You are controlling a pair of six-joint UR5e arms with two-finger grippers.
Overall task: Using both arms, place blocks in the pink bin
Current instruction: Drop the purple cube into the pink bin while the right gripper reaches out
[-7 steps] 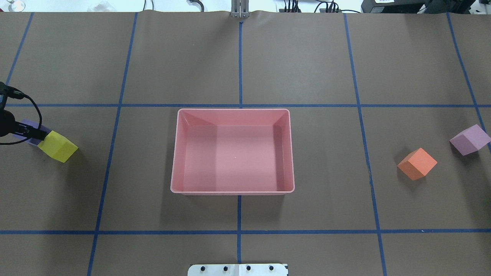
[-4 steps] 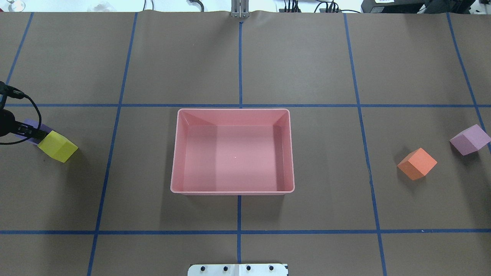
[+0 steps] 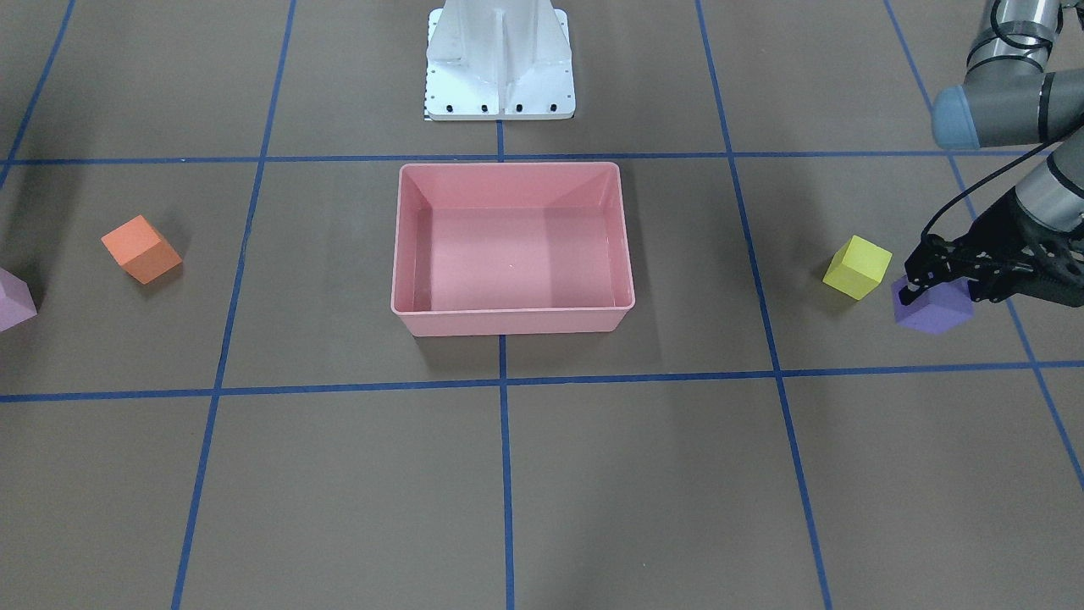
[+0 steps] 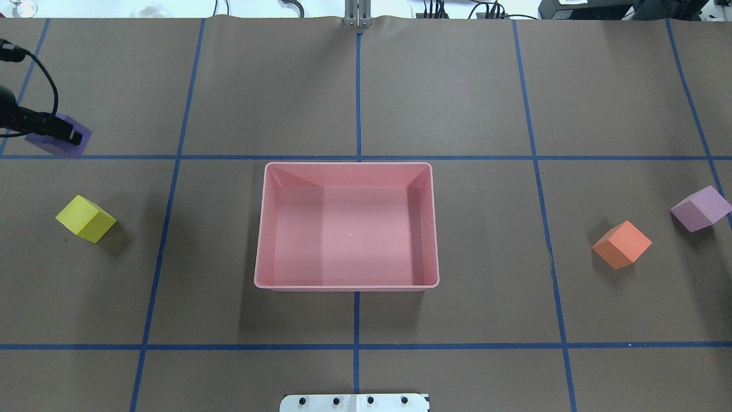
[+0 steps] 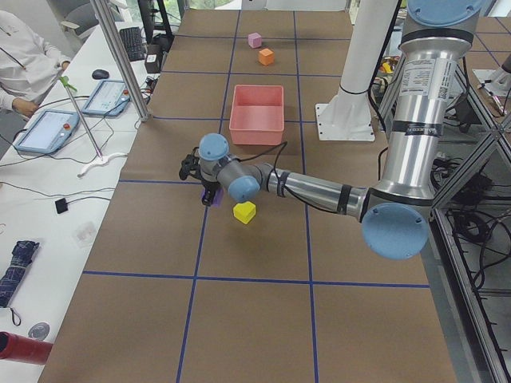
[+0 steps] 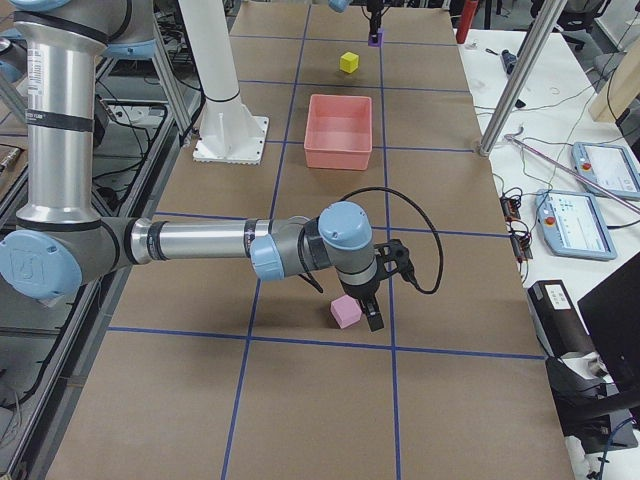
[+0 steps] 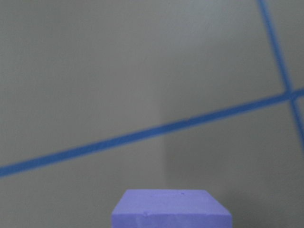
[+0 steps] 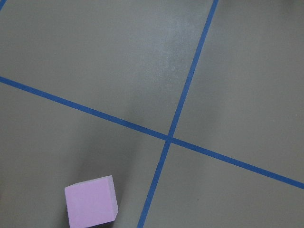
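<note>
The pink bin [image 4: 346, 284] sits empty mid-table, also in the front view [image 3: 512, 320]. My left gripper [image 4: 67, 136] is shut on the purple block [image 4: 68, 149] and holds it above the table at the far left; it also shows in the front view [image 3: 930, 315] and the left wrist view [image 7: 171, 209]. The yellow block [image 4: 86, 218] lies free on the table near it. The orange block [image 4: 622, 244] and the pink-lilac block [image 4: 700, 208] lie at the far right. My right gripper [image 6: 372, 318] shows only in the exterior right view, beside the pink-lilac block [image 6: 346, 312]; it is open.
The white pedestal base [image 3: 500, 59] stands on my side of the bin. Blue tape lines grid the brown table. An operator [image 5: 24, 64] with tablets sits at a side desk beyond the table's far edge, where metal posts [image 5: 120, 56] stand.
My left gripper has lifted the purple block away from beside the yellow block, moving up in the overhead view. The yellow block, bin and other blocks have not moved.
</note>
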